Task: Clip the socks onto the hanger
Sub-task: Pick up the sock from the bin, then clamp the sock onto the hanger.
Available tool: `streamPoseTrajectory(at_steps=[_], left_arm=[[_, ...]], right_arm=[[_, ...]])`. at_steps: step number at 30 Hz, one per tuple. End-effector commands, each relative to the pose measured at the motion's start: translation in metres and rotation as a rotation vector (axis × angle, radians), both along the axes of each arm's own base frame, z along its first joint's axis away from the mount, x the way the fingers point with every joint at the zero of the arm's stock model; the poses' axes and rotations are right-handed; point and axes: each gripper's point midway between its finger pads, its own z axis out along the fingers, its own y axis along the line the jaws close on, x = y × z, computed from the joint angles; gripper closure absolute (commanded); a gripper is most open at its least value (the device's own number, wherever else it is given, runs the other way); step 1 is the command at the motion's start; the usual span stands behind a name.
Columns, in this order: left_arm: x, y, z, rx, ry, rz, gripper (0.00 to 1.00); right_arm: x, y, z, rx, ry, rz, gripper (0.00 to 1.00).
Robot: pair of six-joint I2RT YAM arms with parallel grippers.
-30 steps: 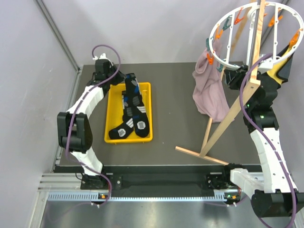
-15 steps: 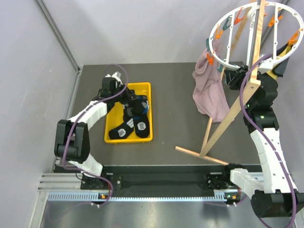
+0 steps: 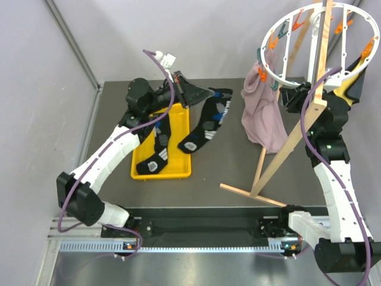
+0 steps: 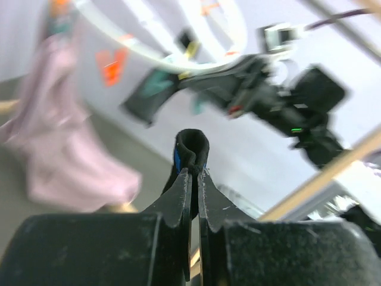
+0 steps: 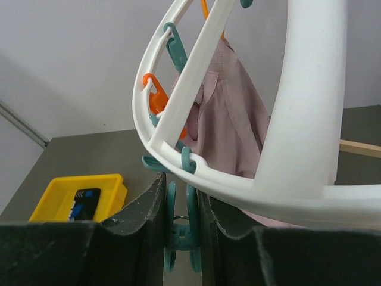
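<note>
**A:** Grey walls, a dark table (image 3: 226, 173). Where are the socks (image 3: 205, 122)?

**B:** One dangles above the table, between the yellow tray (image 3: 178, 174) and the pink garment (image 3: 265, 119). The left gripper (image 4: 193, 173) is clamped on a fold at its upper end. The other sock (image 3: 156, 159) lies in the tray.

**A:** And the hanger (image 3: 275, 76)?

**B:** It's tilted on its wooden frame (image 3: 286, 152), well apart from the raised sock. The right gripper (image 5: 181, 196) pinches a teal clip (image 5: 180, 235) under the rim.

**A:** How should the carry go?

**B:** I'd bring the pinched fold up to that clip, folded edge leading. That way the hard plastic bites doubled knit, not one thin layer. The sock is soft, long and likely to swing, while the ring is rigid with thin spokes. The toe could snag on them, so a slow approach from below looks wise.
</note>
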Motion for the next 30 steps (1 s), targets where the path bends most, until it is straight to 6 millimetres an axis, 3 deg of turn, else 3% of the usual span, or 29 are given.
streamPoseTrajectory(at_steps=[1, 6, 11, 12, 20, 21, 25, 30], left_arm=[[-0.009, -0.027, 0.019, -0.106, -0.027, -0.14, 1.0], [-0.016, -0.075, -0.005, -0.121, 0.038, -0.245, 1.0], [-0.005, -0.115, -0.026, -0.085, 0.068, -0.262, 1.0], [-0.005, -0.119, -0.02, -0.093, 0.061, -0.268, 1.0], [0.004, -0.153, -0.034, -0.071, 0.116, -0.309, 1.0], [0.004, -0.155, -0.029, -0.074, 0.106, -0.312, 1.0], [0.011, -0.173, -0.041, -0.041, 0.131, -0.299, 1.0], [0.017, -0.185, -0.046, -0.005, 0.142, -0.26, 1.0]], right_arm=[[-0.005, 0.013, -0.014, 0.045, 0.087, 0.072, 1.0], [-0.008, 0.015, -0.01, 0.06, 0.081, 0.085, 1.0], [-0.014, 0.02, -0.006, 0.089, 0.076, 0.108, 1.0], [-0.015, 0.021, -0.005, 0.095, 0.076, 0.113, 1.0], [-0.022, 0.024, 0.001, 0.1, 0.058, 0.131, 1.0], [-0.024, 0.024, 0.0, 0.098, 0.058, 0.131, 1.0], [-0.029, 0.025, 0.003, 0.1, 0.042, 0.14, 1.0], [-0.027, 0.026, -0.005, 0.096, 0.054, 0.148, 1.0]])
